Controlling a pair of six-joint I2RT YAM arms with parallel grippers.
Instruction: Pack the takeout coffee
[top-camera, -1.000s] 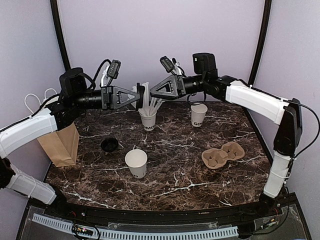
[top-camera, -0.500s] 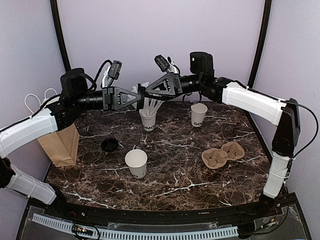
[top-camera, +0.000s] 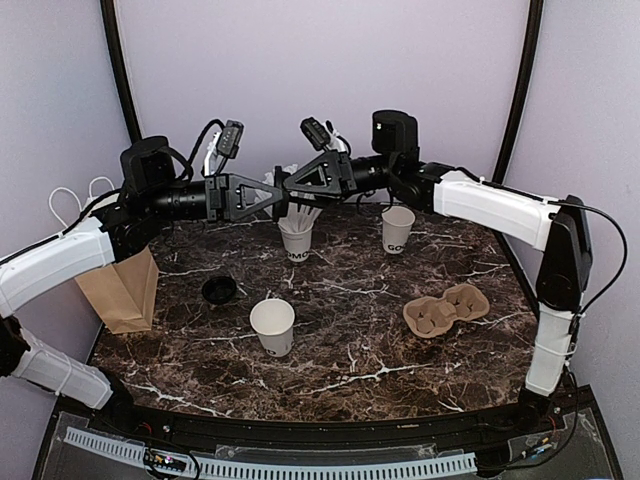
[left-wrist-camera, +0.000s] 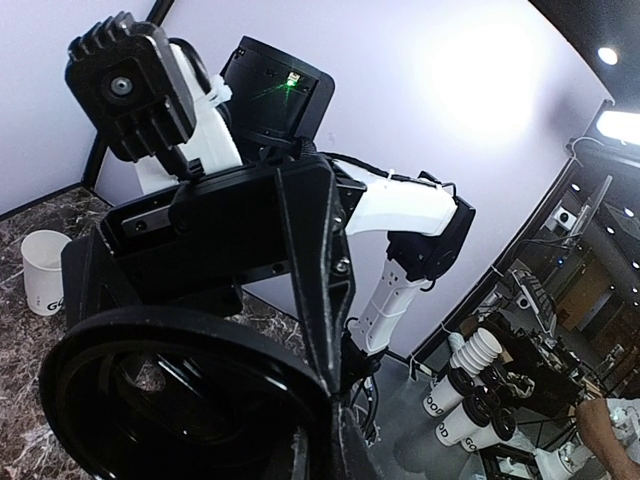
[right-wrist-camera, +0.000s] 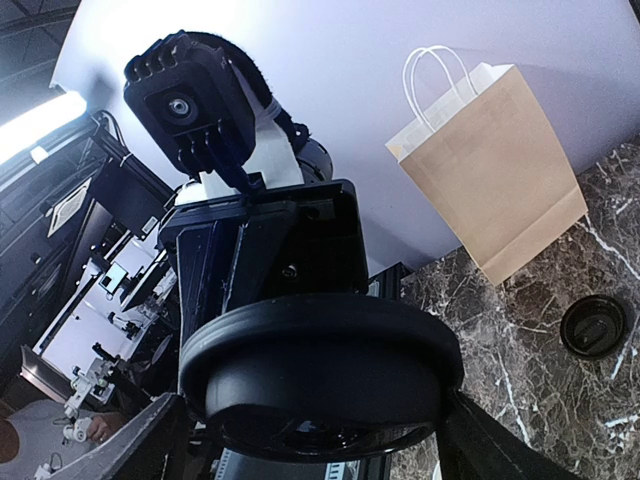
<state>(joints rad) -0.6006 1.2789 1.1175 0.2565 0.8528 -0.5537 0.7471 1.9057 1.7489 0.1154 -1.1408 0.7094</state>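
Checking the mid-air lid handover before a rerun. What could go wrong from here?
The left jaws pinch the black lid while the right jaws stand open around it; an early release would likely drop it by the cup of straws. The two sets of jaws nearly meet, so they could bump.

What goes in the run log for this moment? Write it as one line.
left gripper: shut on black lid | right gripper: open around that lid | second lid: on table
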